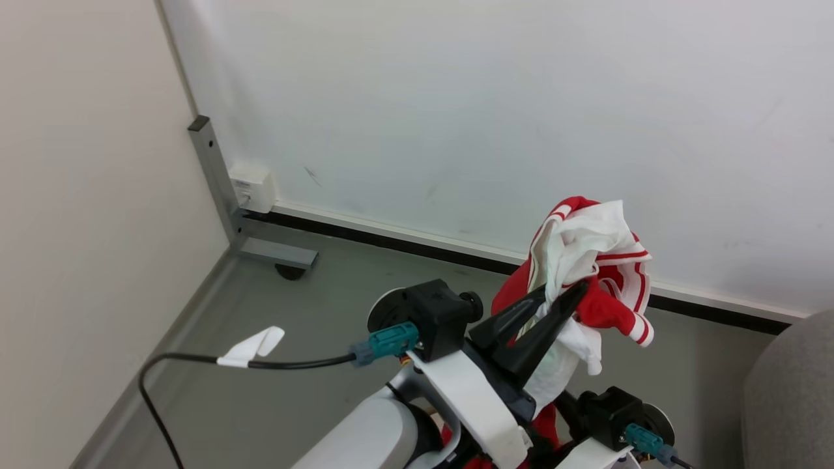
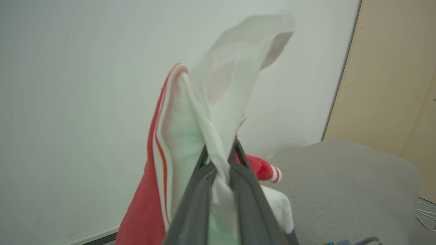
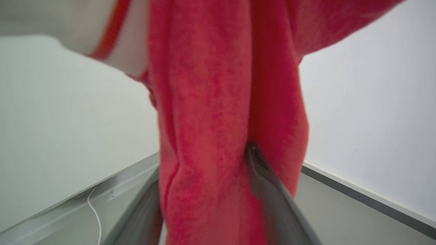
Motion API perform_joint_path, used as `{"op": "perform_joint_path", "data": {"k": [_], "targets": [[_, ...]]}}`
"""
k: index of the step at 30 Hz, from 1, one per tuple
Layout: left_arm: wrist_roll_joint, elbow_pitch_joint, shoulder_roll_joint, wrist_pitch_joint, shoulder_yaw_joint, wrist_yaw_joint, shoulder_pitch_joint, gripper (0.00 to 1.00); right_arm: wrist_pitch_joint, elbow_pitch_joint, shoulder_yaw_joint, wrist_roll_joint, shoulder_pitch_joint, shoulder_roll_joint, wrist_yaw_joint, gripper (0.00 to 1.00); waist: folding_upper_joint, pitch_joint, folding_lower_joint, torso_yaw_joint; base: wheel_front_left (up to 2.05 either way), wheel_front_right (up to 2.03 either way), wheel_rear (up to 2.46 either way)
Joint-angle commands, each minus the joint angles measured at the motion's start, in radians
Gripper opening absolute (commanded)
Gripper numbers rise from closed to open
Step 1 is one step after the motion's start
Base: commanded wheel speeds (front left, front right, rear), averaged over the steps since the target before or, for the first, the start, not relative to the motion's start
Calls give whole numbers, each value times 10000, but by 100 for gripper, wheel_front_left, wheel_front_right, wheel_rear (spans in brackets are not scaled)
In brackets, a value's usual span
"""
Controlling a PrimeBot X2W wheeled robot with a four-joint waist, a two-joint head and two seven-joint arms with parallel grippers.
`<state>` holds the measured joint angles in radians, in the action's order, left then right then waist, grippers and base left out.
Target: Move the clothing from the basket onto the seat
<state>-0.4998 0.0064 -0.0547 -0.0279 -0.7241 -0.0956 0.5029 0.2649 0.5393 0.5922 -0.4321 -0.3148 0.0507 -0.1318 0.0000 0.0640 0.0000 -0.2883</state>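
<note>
In the head view the red-and-white garment (image 1: 589,260) hangs bunched in mid-air, up and away from the seat (image 1: 791,397), whose grey rounded corner stays well clear of the cloth. The left jaws are pinched narrow on its white panel, and a striped cuff droops toward the seat. In the left wrist view those jaws close on one thin white fold, with red-striped trim beside it and the seat (image 2: 340,183) spread out beyond and to one side, not yet under the load. In the right wrist view thick red fabric (image 3: 211,136) runs down between the right jaws. One tip is buried in the folds, so I cannot tell whether they grip. It looks light, limp and fleecy, likely to sag and trail. A thin fold could slip, so I would take a fuller bunch of the red body.
</note>
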Motion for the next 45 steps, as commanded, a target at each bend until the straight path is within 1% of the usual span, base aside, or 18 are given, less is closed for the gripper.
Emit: {"op": "perform_joint_path", "data": {"k": [1, 7, 14, 18, 23, 26, 27, 28, 29, 30, 35, 45], "targets": [[-52, -90, 5, -7, -15, 67, -92, 0, -10, -6, -6, -82, -73, 1, 21, 0, 0, 54, 0, -146, 0, 0, 0], [-141, -90, -70, 13, 39, 208, -151, 0, -10, -55, 45, -215, -112, 5, 21, 0, 0, 69, 0, -202, 0, 0, 0], [-143, -86, -195, 61, 188, 327, -132, 0, -8, -184, 37, -261, 26, 4, 21, 0, 0, 18, 0, -15, 0, 0, 0], [-149, -67, -337, 160, 311, 433, -173, 0, -8, -439, -155, -379, 102, 4, 21, 0, 0, -25, 0, 132, 0, 0, 0], [-213, 18, -676, 181, 373, 535, -628, 0, -8, -743, -745, -255, 156, 4, 21, 0, 0, -126, 0, 371, 0, 0, 0], [-234, 18, -839, 216, 333, 549, -893, 7, -8, -954, -1151, -223, 231, 7, 21, 0, 0, -192, 0, 513, 0, 0, 0], [-258, -6, -856, 237, 322, 561, -972, 24, -8, -1037, -1312, -186, 250, 5, 21, 0, 0, -211, 0, 551, 0, 0, 0], [-295, -40, -881, 245, 299, 554, -1038, 100, -8, -1122, -1471, -164, 265, 5, 21, 0, 0, -229, 0, 599, 0, 0, 0], [-323, -58, -905, 226, 279, 528, -1082, 100, -8, -1186, -1615, -146, 280, 3, 21, 0, 0, -245, 0, 644, 0, 0, 0], [-356, -186, -939, 305, 192, 497, -1239, 100, -8, -1530, -2209, -114, 274, 8, 21, 0, 0, -330, 0, 926, 0, 0, 0], [-216, -129, -1039, 452, 59, 549, -1453, 100, -8, -2085, -2827, -279, 167, 83, 21, 0, 0, -492, 0, 1660, 0, 0, 0], [23, 363, -1104, 1085, 0, 626, -1669, 100, -7, -3325, -4026, -476, 119, 530, 21, 0, 0, -905, 0, 3795, 0, 0, 0]]}}
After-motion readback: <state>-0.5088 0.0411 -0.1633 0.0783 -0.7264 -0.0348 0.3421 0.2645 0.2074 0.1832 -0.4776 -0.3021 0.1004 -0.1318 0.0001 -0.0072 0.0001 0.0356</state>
